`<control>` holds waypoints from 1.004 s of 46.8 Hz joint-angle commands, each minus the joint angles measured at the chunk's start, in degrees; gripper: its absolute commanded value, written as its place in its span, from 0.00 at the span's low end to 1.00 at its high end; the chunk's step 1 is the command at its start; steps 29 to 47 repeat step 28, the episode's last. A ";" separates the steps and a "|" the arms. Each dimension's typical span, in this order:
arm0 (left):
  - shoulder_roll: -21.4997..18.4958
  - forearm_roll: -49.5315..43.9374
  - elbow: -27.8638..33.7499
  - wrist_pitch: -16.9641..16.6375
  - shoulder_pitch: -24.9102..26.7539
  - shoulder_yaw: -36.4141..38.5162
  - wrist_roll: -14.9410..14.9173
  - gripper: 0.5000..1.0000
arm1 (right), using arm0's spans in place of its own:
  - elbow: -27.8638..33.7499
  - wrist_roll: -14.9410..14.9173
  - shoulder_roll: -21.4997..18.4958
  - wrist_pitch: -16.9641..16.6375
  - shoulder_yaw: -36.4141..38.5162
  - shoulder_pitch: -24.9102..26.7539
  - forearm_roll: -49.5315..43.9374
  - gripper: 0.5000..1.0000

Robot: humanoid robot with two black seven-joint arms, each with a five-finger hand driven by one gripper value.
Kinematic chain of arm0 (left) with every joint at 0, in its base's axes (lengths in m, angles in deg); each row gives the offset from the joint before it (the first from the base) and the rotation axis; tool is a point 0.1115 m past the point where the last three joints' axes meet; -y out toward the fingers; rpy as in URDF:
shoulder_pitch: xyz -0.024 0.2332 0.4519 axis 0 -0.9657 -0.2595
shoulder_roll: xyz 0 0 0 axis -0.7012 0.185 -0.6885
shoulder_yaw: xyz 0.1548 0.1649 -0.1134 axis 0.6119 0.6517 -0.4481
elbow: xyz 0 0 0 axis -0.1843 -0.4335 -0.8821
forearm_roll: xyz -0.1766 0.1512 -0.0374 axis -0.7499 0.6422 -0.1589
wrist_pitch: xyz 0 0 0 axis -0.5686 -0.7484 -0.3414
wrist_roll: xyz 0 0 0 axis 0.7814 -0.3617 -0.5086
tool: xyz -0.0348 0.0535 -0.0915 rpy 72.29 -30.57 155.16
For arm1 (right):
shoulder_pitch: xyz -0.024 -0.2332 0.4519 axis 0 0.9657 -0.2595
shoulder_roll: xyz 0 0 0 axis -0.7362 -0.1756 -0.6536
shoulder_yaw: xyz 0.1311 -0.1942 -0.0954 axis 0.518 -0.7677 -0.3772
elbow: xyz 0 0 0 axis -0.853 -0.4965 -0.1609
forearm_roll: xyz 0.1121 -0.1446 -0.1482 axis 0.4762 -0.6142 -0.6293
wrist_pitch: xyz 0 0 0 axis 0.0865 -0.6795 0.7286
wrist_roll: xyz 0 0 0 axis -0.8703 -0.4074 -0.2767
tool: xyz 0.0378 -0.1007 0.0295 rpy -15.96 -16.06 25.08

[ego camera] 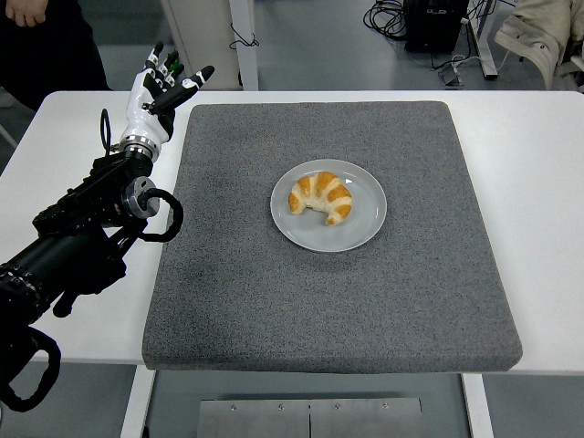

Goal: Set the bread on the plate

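Left robot hand (157, 85), glossy white with black fingertips, hovers at ten o'clock over the smooth white worktop (538, 173), fingers splayed and empty, just beside the mat's far left corner. Crescent-shaped bread (321, 196), golden and ridged, lies on the round, smooth grey plate (358, 230) at the centre of the coarse, square grey mat (274, 301).

— What colours do you have in front of you?
— Your counter (547, 228) is plain white. On it lies a speckled dark grey mat (274, 301), and on that a pale grey plate (365, 228).
— And the bread?
— The bread (321, 196) is golden brown with paler cream stripes.
— Your arm?
— Black, ending in a white left hand (155, 87) with black fingertips.
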 commanded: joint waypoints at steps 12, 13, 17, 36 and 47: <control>0.63 -1.82 -3.70 3.66 0.01 0.00 0.07 0.95 | 0.02 0.00 0.00 -0.11 0.24 -0.14 0.00 1.00; 0.63 -1.91 -3.70 3.66 0.01 0.00 0.07 0.95 | 0.02 0.00 0.00 -0.11 0.24 -0.14 0.00 1.00; 0.80 -1.82 -3.70 4.01 0.01 0.00 0.07 0.95 | 0.02 0.00 0.00 -0.11 0.24 -0.14 0.00 1.00; 1.33 -1.47 -3.70 5.15 0.01 0.17 0.69 0.95 | 0.02 0.00 0.00 -0.11 0.06 -0.05 0.00 1.00; 1.33 -1.47 -3.70 5.15 0.01 0.17 0.69 0.95 | 0.02 0.00 0.00 -0.11 0.06 -0.05 0.00 1.00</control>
